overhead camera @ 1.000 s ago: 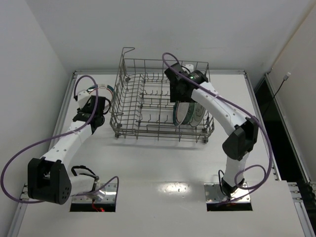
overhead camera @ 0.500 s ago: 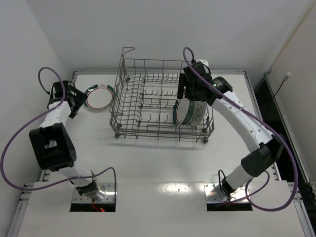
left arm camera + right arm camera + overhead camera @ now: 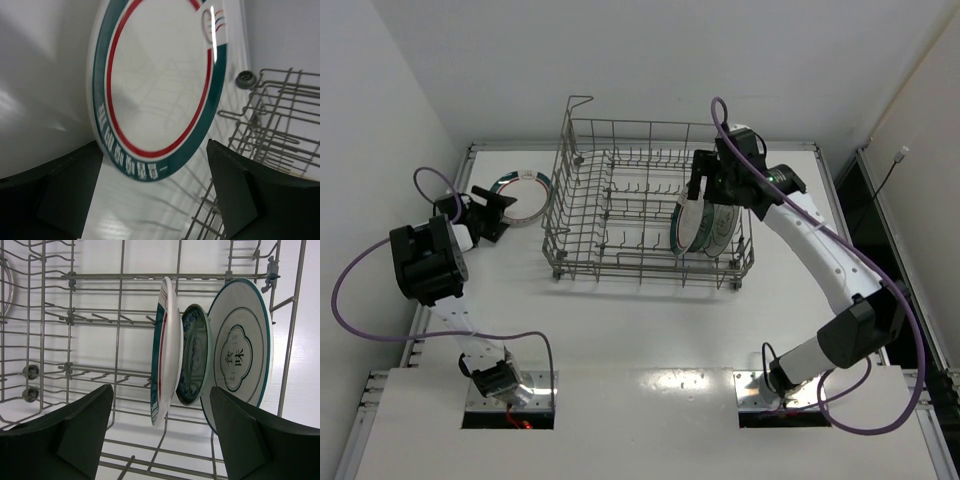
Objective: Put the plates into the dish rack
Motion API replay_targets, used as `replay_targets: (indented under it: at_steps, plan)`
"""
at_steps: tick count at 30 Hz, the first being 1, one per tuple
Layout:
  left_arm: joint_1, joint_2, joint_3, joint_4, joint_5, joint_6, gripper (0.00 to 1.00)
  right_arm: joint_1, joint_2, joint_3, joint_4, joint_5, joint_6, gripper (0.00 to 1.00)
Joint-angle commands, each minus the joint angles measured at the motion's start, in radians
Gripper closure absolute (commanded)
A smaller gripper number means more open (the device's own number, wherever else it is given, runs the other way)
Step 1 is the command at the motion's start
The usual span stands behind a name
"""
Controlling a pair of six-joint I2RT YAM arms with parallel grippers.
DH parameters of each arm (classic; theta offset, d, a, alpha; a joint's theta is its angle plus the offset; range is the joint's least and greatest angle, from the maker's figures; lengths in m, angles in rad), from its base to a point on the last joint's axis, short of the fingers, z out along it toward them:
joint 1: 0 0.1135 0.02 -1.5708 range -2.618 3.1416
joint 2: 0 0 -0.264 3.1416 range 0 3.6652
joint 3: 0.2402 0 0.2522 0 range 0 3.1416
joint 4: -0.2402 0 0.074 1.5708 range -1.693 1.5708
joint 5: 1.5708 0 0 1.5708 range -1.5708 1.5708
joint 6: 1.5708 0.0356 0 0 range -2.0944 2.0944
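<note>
Grey wire fills most of what I see. The dish rack (image 3: pixel 640 256) stands in the middle of the table (image 3: pixel 650 330), toward its far edge, and three of the plates are already upright in its right-hand end. Through the right wrist camera I can tell them apart. The green-and-red ringed plate (image 3: pixel 167 350) stands nearly edge-on to me. The smaller teal patterned plate (image 3: pixel 194 357) sits just beside it, and the white plate with the thin dark rim (image 3: pixel 240 355) is nearest the rack's side wall. All three look caught between the prongs.

My right end effector (image 3: pixel 161 389) hangs above that row, clear of the plates, with its fingers spread wide and nothing between them.

One plate is left. The second green-and-red ringed plate (image 3: pixel 520 195) appears to lie flat on the table just left of the rack, near the far-left corner. My left end effector (image 3: pixel 155 150) is low at its near rim, with the fingers wide apart on either side of that rim. I cannot tell whether either finger touches the plate, but it is not gripped.

I judge the job about three quarters done. What remains is to close on this last plate, lift it, carry it over the rack's tall side and stand it in a free slot. There are plenty of free slots to the left of the loaded three.
</note>
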Motion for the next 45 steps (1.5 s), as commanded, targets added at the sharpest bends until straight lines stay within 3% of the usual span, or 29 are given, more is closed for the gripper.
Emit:
replay_targets:
  at_steps: [1,5,11,18,19,24,28,34,40,43,45]
  plan:
    - [0.043,0.100,0.006,0.142,0.055,-0.055,0.17,-0.030,-0.026,-0.023,0.076,-0.058,-0.014,0.24]
    - [0.043,0.173,0.030,0.151,0.066,-0.065,0.26,-0.054,-0.026,-0.048,0.085,-0.067,-0.014,0.24]
    - [0.043,0.200,0.030,0.184,0.110,-0.065,0.67,-0.103,-0.044,-0.068,0.085,-0.087,-0.014,0.24]
    - [0.052,0.200,0.110,0.034,0.119,0.053,0.93,-0.123,-0.086,-0.078,0.085,-0.096,-0.014,0.24]
    - [0.052,0.200,0.121,0.015,0.110,0.065,1.00,-0.123,-0.086,-0.078,0.085,-0.096,-0.014,0.24]
    - [0.052,0.102,0.098,-0.043,0.049,0.067,1.00,-0.132,-0.107,-0.056,0.065,-0.106,-0.005,0.24]
    - [0.052,-0.108,0.066,-0.150,-0.089,0.021,1.00,-0.132,-0.132,-0.045,0.054,-0.126,0.004,0.24]
    - [0.052,-0.378,0.188,-0.509,-0.284,-0.048,1.00,-0.122,-0.204,-0.035,0.045,-0.211,0.024,0.24]
    - [0.026,-0.553,0.337,-0.624,-0.260,-0.106,1.00,-0.122,-0.293,-0.129,0.164,-0.361,0.078,0.23]
    - [-0.043,-0.600,0.478,-0.637,-0.260,-0.079,1.00,-0.122,-0.302,-0.147,0.210,-0.440,0.087,0.23]
    - [-0.110,-0.632,0.513,-0.597,-0.171,-0.068,1.00,-0.122,-0.302,-0.161,0.246,-0.492,0.107,0.23]
